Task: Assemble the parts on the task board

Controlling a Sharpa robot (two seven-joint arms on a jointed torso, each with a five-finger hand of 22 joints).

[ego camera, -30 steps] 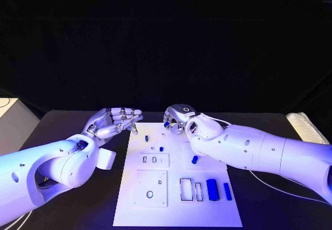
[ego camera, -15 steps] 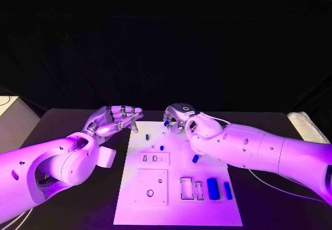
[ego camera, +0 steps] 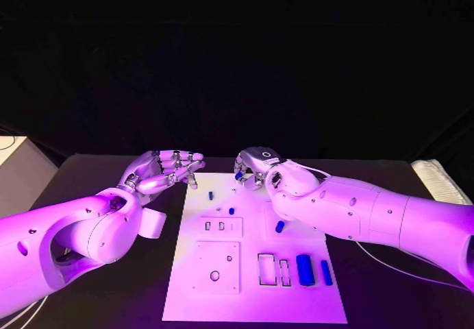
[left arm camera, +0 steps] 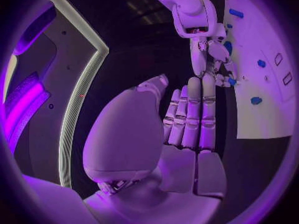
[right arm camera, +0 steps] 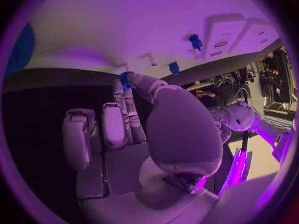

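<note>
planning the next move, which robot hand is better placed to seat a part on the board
Right. The right robot hand already pinches a small blue part at its fingertips, over the task board's far edge. The left robot hand hovers off the board's far left corner, holding nothing.

**A robot lab, staged dark**

Black drapes hang across the upper half of the frame behind a black table (ego camera: 98, 288). A white board (ego camera: 255, 301) sits mid-frame, and cluttered equipment benches (right arm camera: 274, 79) crowd the right wrist view's right edge.

Matt white task board (ego camera: 252, 288)
</note>
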